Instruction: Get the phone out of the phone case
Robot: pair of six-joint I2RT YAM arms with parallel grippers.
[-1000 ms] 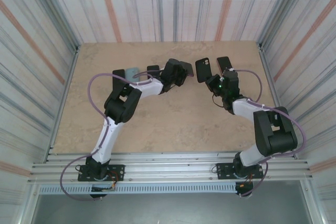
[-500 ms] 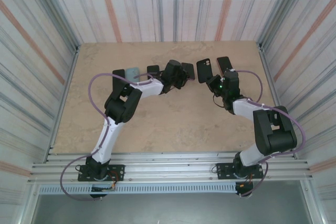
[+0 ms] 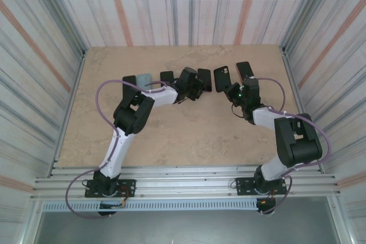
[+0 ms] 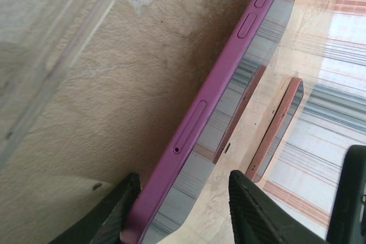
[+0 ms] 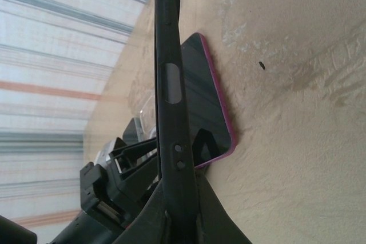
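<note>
The purple phone [image 3: 204,79] lies on the table out of its case, with its purple edge [image 4: 217,90] running between the fingers of my left gripper [image 4: 186,212]. That gripper [image 3: 193,84] is open: one finger touches the phone's edge and the other stands apart from it. The empty black phone case [image 3: 222,76] is held with its back facing up just right of the phone by my right gripper [image 3: 235,91]. In the right wrist view the gripper [image 5: 182,198] is shut on the case [image 5: 170,84], and the phone's dark screen [image 5: 209,101] lies beyond it.
Another dark phone [image 3: 244,70] lies behind the right gripper. To the left of the left gripper sit three more small slabs: a black one [image 3: 166,76], a grey-blue one [image 3: 144,78] and a dark one [image 3: 130,79]. Striped walls enclose the table.
The left gripper has opened and the phone it held tilted up now lies flat on the table. The right gripper stays shut on the case and has hardly moved.
</note>
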